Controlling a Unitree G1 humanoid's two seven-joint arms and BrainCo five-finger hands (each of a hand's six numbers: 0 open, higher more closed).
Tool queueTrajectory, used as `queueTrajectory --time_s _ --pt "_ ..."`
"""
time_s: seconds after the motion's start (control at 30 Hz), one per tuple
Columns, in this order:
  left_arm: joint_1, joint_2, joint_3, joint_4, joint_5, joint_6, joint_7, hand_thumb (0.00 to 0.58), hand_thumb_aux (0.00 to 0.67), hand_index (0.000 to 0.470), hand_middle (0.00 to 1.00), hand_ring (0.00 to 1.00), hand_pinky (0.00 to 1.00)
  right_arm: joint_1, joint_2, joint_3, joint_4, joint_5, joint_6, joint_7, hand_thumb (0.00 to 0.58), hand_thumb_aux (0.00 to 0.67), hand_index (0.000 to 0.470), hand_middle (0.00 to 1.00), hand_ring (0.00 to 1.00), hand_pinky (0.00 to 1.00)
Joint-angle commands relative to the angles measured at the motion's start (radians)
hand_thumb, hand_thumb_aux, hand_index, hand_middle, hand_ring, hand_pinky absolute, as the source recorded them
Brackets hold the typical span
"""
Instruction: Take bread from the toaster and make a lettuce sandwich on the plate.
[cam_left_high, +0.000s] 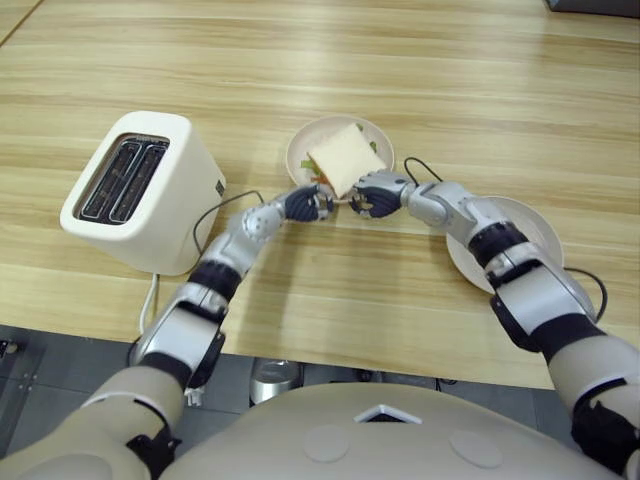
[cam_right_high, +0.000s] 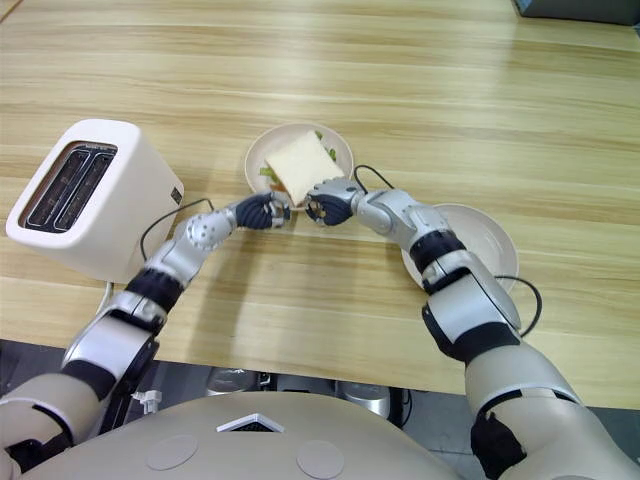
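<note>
A white toaster (cam_left_high: 135, 190) stands at the left of the table, its two slots dark. Beyond my hands sits a small plate (cam_left_high: 375, 130) with green lettuce (cam_left_high: 312, 172) on it and a bread slice (cam_left_high: 345, 160) lying on top of the lettuce. At the plate's near rim my right hand (cam_left_high: 375, 193) has its fingers curled on the rim. Just left of there my left hand (cam_left_high: 305, 203) is also curled, holding the rim. The two hands almost meet.
A second white plate (cam_left_high: 540, 235) lies on the table at the right, partly under my right forearm. A thin dark cable (cam_left_high: 215, 210) loops from my left arm beside the toaster. Bare wooden tabletop stretches beyond the plates.
</note>
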Motion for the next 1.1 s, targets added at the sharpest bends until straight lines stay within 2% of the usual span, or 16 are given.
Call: queueTrajectory --time_s 0.03,0.07,0.1,0.13,0.17,0.2,0.27,0.4,0.43,0.6,0.73,0.83,0.9,1.1 --pt "-0.029 -0.017 0.039 0.119 -0.017 -0.069 0.105 0.0 0.0 0.0 0.0 0.0 0.0 -0.021 0.007 -0.005 0.049 0.012 -0.007 -0.148 0.58 0.67 0.46 0.17 0.17 0.17" --pt "-0.021 -0.015 0.047 0.108 -0.02 -0.095 0.126 0.0 0.0 0.0 0.0 0.0 0.0 -0.012 -0.001 -0.02 0.027 0.027 -0.025 -0.182 0.552 0.523 0.359 0.0 0.0 0.0" --pt "-0.005 -0.009 0.055 0.083 -0.022 -0.122 0.151 0.0 0.0 0.0 0.0 0.0 0.0 0.003 -0.017 -0.033 -0.006 0.036 -0.044 -0.231 0.46 0.365 0.251 0.0 0.0 0.0" --pt "0.015 -0.002 0.063 0.051 -0.027 -0.147 0.168 0.0 0.0 0.0 0.0 0.0 0.0 0.023 -0.035 -0.052 -0.04 0.05 -0.062 -0.277 0.313 0.215 0.148 0.0 0.0 0.0" --pt "0.039 0.005 0.073 0.012 -0.033 -0.17 0.181 0.0 0.0 0.0 0.0 0.0 0.0 0.048 -0.05 -0.077 -0.08 0.073 -0.081 -0.312 0.313 0.215 0.148 0.0 0.0 0.0" --pt "0.071 0.011 0.086 -0.041 -0.043 -0.195 0.192 0.0 0.0 0.0 0.0 0.0 0.0 0.088 -0.068 -0.11 -0.137 0.107 -0.105 -0.34 0.172 0.108 0.074 0.0 0.0 0.0" --pt "0.144 0.018 0.112 -0.154 -0.082 -0.23 0.185 0.0 0.0 0.0 0.0 0.0 0.0 0.182 -0.095 -0.177 -0.273 0.176 -0.14 -0.366 0.053 0.032 0.022 0.0 0.0 0.0" --pt "0.33 0.021 0.148 -0.423 -0.172 -0.244 0.132 0.0 0.0 0.0 0.0 0.0 0.0 0.376 -0.094 -0.281 -0.592 0.276 -0.179 -0.399 0.045 0.026 0.018 0.0 0.0 0.0" --pt "0.378 0.016 0.156 -0.491 -0.19 -0.245 0.131 0.0 0.0 0.0 0.0 0.0 0.0 0.42 -0.082 -0.304 -0.672 0.284 -0.184 -0.413 0.0 0.0 0.0 0.0 0.0 0.0" --pt "0.518 -0.01 0.173 -0.685 -0.23 -0.263 0.14 0.0 0.0 0.0 0.0 0.0 0.0 0.542 -0.023 -0.376 -0.88 0.257 -0.216 -0.497 0.0 0.0 0.0 0.0 0.0 0.0" --pt "0.559 -0.033 0.185 -0.717 -0.254 -0.254 0.138 0.0 0.0 0.0 0.0 0.0 0.0 0.569 0.015 -0.41 -0.856 0.265 -0.248 -0.552 0.0 0.0 0.0 0.0 0.0 0.0" --pt "0.568 -0.056 0.2 -0.665 -0.317 -0.245 0.11 0.0 0.0 0.0 0.0 0.0 0.0 0.562 0.028 -0.409 -0.761 0.28 -0.287 -0.561 0.0 0.0 0.0 0.0 0.0 0.0" --pt "0.553 -0.069 0.217 -0.592 -0.36 -0.212 0.09 0.0 0.0 0.0 0.0 0.0 0.0 0.546 0.03 -0.399 -0.709 0.278 -0.284 -0.544 0.0 0.0 0.0 0.0 0.0 0.0" --pt "0.488 -0.077 0.295 -0.519 -0.446 -0.22 0.056 0.0 0.0 0.0 0.0 0.0 0.0 0.535 0.045 -0.409 -0.708 0.333 -0.294 -0.498 0.0 0.0 0.0 0.0 0.0 0.0"
